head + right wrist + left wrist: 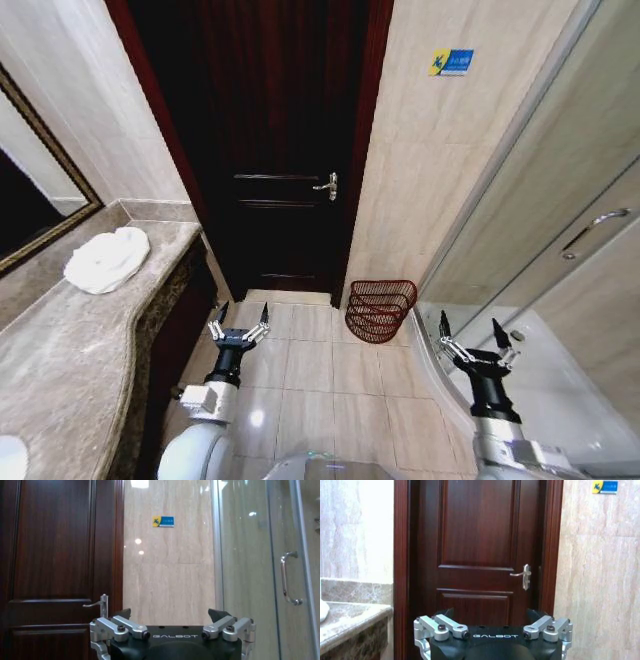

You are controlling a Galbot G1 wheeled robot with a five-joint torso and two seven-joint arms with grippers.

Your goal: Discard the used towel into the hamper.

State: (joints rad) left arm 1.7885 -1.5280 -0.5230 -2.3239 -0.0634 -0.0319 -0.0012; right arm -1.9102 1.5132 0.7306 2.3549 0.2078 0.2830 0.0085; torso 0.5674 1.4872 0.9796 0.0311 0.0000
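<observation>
I see my left gripper and right gripper raised over the tiled floor, fingers spread, holding nothing. The white towel lies on the marble counter to my left. Farther off, the dark-red wire hamper stands against the wall beside the door.

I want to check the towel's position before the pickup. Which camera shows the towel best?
The head view: the white towel lies bunched on the marble countertop, whole and unobstructed. The left wrist view catches only a white sliver at its edge; the right wrist view faces door and wall.
</observation>
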